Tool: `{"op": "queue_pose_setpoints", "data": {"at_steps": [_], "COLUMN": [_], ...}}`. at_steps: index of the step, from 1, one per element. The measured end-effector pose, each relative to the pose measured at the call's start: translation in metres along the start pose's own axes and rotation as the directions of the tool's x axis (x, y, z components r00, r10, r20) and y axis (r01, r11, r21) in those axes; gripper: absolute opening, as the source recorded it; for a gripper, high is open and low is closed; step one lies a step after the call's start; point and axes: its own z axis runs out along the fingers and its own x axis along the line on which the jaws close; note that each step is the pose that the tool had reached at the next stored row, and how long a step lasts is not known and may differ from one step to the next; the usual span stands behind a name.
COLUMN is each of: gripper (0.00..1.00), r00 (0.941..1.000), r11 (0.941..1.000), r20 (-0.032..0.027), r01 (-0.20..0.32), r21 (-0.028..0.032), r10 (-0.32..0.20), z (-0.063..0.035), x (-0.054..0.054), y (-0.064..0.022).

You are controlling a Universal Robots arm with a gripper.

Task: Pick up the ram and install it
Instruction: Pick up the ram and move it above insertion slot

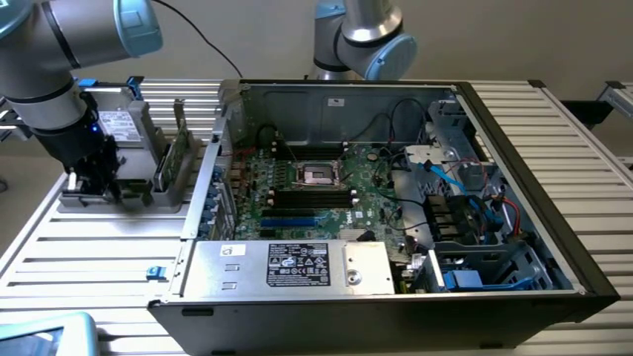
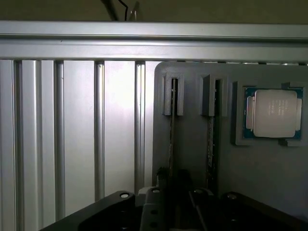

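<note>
Two slim ram sticks stand on edge in the slots of a grey holder [image 2: 192, 159]. In the wrist view I look straight down on them: one ram stick [image 2: 172, 127] runs directly under my gripper [image 2: 173, 187], and the other ram stick [image 2: 211, 134] stands parallel beside it. In the exterior view my gripper [image 1: 94, 184] is lowered into the holder [image 1: 118, 202] at the exterior view's left, outside the computer case. A green expansion card [image 1: 179, 148] stands upright in the holder nearer the case. The black motherboard slots [image 1: 311, 197] lie inside the open case.
A square silver processor chip [image 2: 272, 113] rests in a pocket of the holder. A grey drive with a white label [image 1: 124, 126] stands behind my gripper. The open computer case [image 1: 554, 185] sits on a ribbed aluminium table [image 1: 89, 252]. A second arm [image 1: 361, 37] stands behind the case.
</note>
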Motion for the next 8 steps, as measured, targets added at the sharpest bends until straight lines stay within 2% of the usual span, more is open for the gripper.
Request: {"op": "queue_pose_setpoints", "data": {"at_steps": [2,8], "gripper": [0.13,0.13], "r00": [1.0000,1.0000], "r11": [1.0000,1.0000], "r20": [-0.0001,0.0000], "r01": [0.000,0.000], "r21": [0.0000,0.0000], "r10": [0.000,0.000], "z": [0.0000,0.0000], "x": [0.0000,0.0000], "y": [0.0000,0.0000]}}
